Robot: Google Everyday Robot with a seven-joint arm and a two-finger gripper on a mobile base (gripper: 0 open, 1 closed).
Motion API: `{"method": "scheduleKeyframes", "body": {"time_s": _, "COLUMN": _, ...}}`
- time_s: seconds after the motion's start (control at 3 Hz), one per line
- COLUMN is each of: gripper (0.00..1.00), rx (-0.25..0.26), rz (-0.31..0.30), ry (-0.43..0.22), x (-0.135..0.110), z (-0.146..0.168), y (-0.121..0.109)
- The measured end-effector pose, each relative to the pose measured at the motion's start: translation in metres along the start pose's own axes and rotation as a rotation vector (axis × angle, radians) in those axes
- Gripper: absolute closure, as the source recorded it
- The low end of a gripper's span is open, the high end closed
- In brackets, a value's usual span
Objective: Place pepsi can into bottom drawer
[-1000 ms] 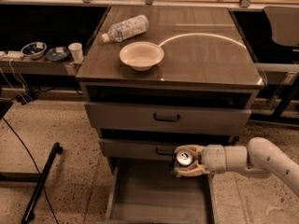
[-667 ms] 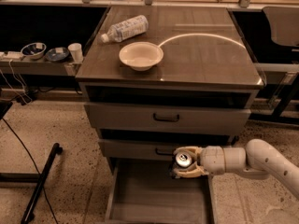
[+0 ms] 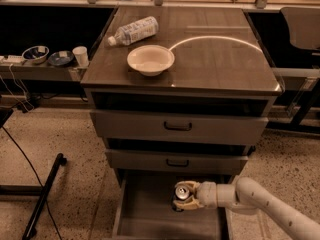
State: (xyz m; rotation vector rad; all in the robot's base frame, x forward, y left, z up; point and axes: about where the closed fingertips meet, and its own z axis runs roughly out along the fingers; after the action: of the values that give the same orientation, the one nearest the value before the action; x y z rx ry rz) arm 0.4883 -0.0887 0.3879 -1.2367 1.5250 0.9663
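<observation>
The bottom drawer [image 3: 145, 219] is pulled out at the foot of the grey cabinet, a shallow grey tray. My gripper [image 3: 184, 196] reaches in from the right on a white arm and is shut on the pepsi can [image 3: 182, 194]. The can stands upright with its silver top showing, low inside the drawer's right back part. I cannot tell whether it rests on the drawer floor.
The cabinet top [image 3: 215, 59] carries a white bowl [image 3: 150, 59] and a clear plastic bottle [image 3: 134, 31] lying on its side. Two upper drawers [image 3: 177, 126] with black handles are closed. A shelf at the left holds bowls and a cup [image 3: 80, 55]. A black stand leg [image 3: 42, 196] lies on the floor.
My gripper has lowered the can from just above the drawer down into it. The cabinet and the things on top appear unmoved.
</observation>
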Motion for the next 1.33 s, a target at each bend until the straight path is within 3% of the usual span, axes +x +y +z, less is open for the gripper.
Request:
{"method": "scheduleKeyframes", "body": {"time_s": 0.33, "gripper": 1.00, "rx": -0.002, "rz": 0.003, "ry": -0.001, "x": 0.049, "z": 0.027, "y": 0.005}}
{"method": "scheduleKeyframes", "body": {"time_s": 0.67, "gripper": 1.00, "rx": -0.004, "rz": 0.014, "ry": -0.009, "x": 0.054, "z": 0.031, "y": 0.008}}
{"method": "scheduleKeyframes", "body": {"time_s": 1.0, "gripper": 1.00, "rx": 0.012, "rz": -0.015, "ry": -0.078, "x": 0.057, "z": 0.055, "y": -0.006}}
{"method": "scheduleKeyframes", "body": {"time_s": 1.33, "gripper": 1.00, "rx": 0.038, "rz": -0.090, "ry": -0.091, "x": 0.074, "z": 0.109, "y": -0.024}}
